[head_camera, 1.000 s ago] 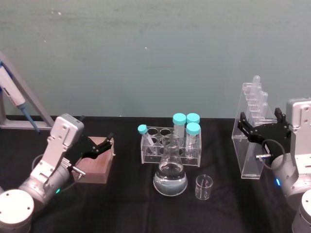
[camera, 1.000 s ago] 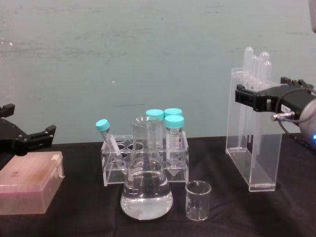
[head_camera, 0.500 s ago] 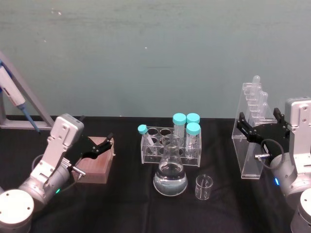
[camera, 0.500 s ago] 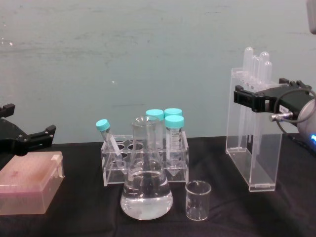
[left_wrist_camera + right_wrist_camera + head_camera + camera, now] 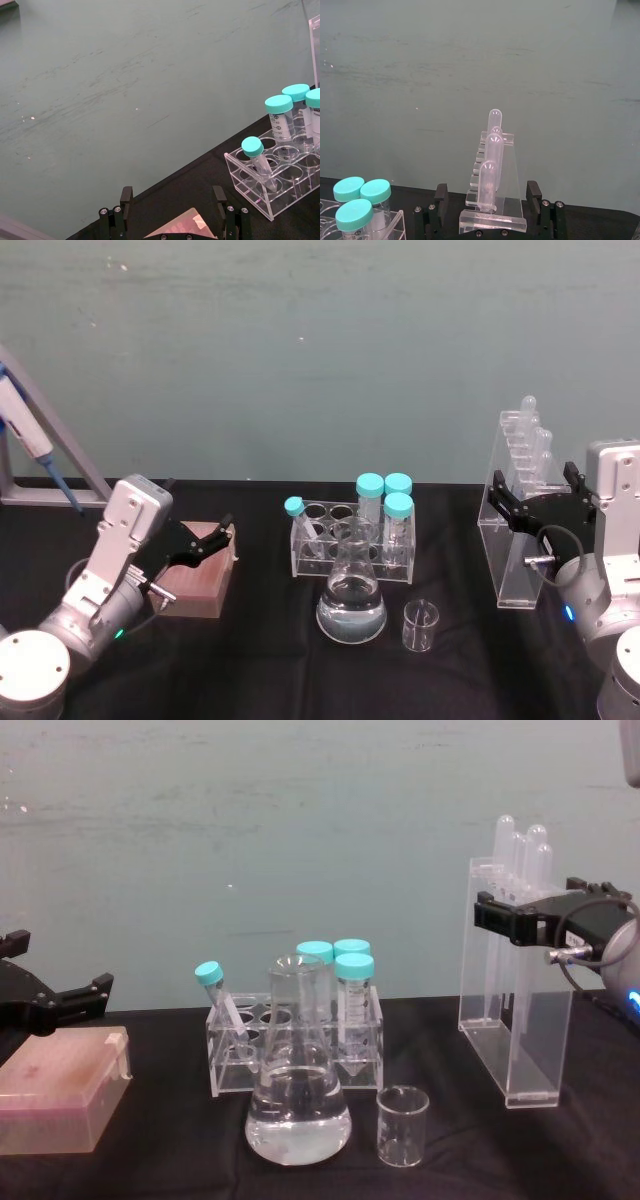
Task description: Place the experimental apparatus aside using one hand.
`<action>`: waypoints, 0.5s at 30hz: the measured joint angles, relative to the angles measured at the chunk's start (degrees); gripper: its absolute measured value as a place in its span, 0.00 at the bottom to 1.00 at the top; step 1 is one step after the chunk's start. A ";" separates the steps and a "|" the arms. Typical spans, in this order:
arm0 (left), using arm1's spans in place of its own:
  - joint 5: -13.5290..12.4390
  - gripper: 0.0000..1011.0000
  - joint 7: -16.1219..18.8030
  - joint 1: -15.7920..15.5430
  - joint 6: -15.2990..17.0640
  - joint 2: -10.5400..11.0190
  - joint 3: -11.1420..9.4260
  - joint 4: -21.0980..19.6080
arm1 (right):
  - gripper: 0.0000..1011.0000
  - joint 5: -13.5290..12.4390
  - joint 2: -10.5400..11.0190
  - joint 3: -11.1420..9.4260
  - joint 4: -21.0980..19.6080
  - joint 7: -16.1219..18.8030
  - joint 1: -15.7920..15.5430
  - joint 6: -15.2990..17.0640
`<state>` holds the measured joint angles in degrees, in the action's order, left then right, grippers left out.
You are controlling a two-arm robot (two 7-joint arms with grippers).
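Your right hand [image 5: 531,492] straddles the pipette stand [image 5: 515,565] at 3 o'clock on the desk [image 5: 250,665], fingers wide, unclamped. Conical flask [image 5: 351,608] and beaker [image 5: 420,628] at 6 o'clock, likely unmoved. Left hand [image 5: 212,537] parked wide at 9 o'clock.

On the black table [image 5: 250,660], the conical flask [image 5: 351,605] of clear liquid stands before a tube rack [image 5: 322,545], with the small beaker [image 5: 420,628] just beside it. Farther right, the right gripper [image 5: 531,492] straddles the tall acrylic stand [image 5: 515,570], jaws apart. The left gripper [image 5: 222,538] hangs spread above a brown box [image 5: 195,588]
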<state>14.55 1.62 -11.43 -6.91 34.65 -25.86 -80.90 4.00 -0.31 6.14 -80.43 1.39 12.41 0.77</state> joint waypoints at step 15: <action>0.00 0.99 0.00 0.00 0.00 0.00 0.00 0.00 | 0.99 0.72 -0.79 -0.19 0.11 -0.56 0.08 0.46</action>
<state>14.55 1.62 -11.43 -6.90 34.65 -25.86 -80.90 4.72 -1.10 5.94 -80.32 0.83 12.49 1.23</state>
